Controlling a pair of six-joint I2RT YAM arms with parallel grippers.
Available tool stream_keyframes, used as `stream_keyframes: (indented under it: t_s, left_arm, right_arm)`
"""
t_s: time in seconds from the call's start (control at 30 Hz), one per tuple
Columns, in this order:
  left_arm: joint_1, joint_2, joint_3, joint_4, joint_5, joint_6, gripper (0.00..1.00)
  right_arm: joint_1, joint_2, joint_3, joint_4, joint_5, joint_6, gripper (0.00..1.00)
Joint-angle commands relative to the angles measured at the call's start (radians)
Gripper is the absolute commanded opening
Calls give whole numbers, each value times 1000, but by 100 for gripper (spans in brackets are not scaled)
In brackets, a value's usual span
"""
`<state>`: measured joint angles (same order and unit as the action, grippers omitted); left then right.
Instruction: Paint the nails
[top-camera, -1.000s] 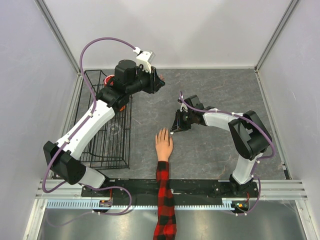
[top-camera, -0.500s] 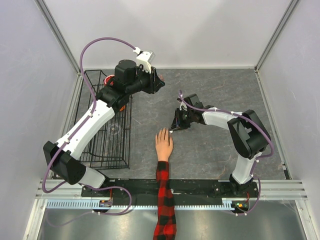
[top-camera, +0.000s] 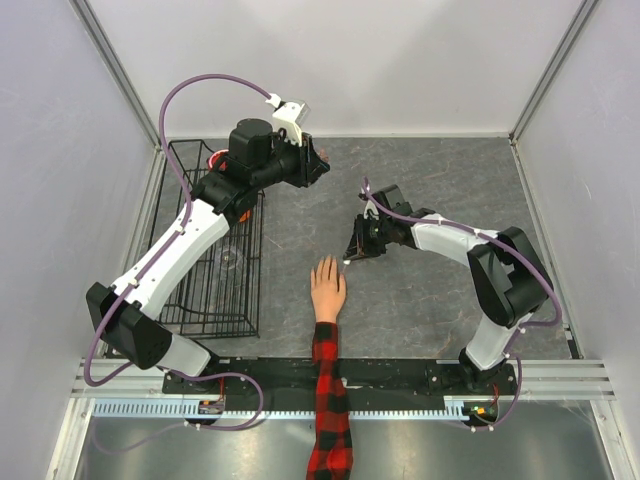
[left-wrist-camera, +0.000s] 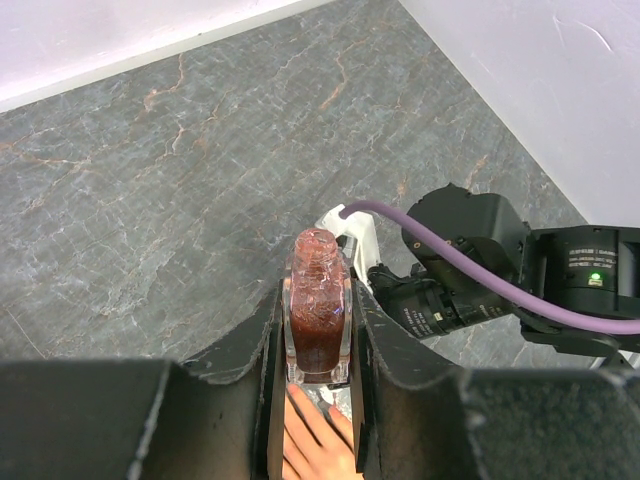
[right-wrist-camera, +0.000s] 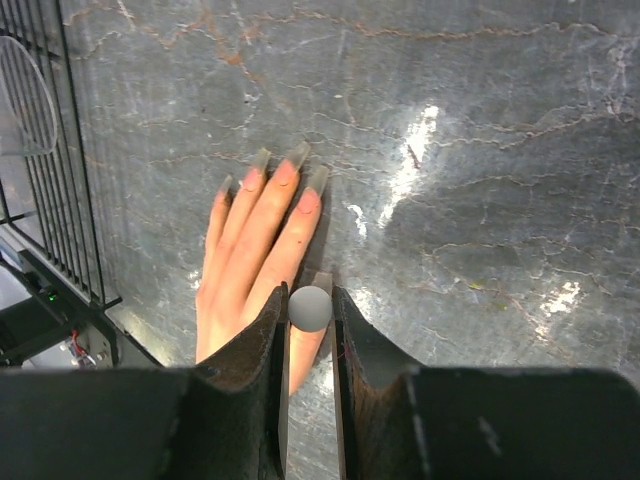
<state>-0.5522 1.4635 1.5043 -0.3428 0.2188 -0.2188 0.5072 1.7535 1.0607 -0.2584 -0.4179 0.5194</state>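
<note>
The peach mannequin hand (top-camera: 327, 290) lies flat on the grey table, its plaid sleeve toward the near edge. Its nails (right-wrist-camera: 288, 170) are long, pink at the base and greyish at the tips. My right gripper (right-wrist-camera: 311, 308) hovers just over the thumb side of the hand, shut on a round grey brush cap (right-wrist-camera: 311, 307) seen end-on; the brush below it is hidden. In the top view this gripper (top-camera: 352, 252) sits just right of the fingertips. My left gripper (left-wrist-camera: 318, 300) is raised at the back, shut on the dark red polish bottle (left-wrist-camera: 318, 270), uncapped neck pointing away.
A black wire basket (top-camera: 215, 250) stands at the left with a clear glass item (top-camera: 232, 258) inside. White walls close in the back and both sides. In the left wrist view the right arm (left-wrist-camera: 500, 270) lies to the right of the bottle.
The right arm's elbow has swung a little to the right while its gripper stays by the fingertips. The left arm has not moved.
</note>
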Motion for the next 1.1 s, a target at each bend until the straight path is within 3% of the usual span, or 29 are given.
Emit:
stream_keyframes:
  t_s: [0.0, 1.07]
  left_arm:
    - [-3, -8, 28, 25, 17, -14, 2]
    - [-2, 11, 37, 27, 24, -8, 2]
  right_arm:
    - [-2, -16, -13, 7, -28, -13, 0]
    - [5, 60, 5, 70, -55, 5, 0]
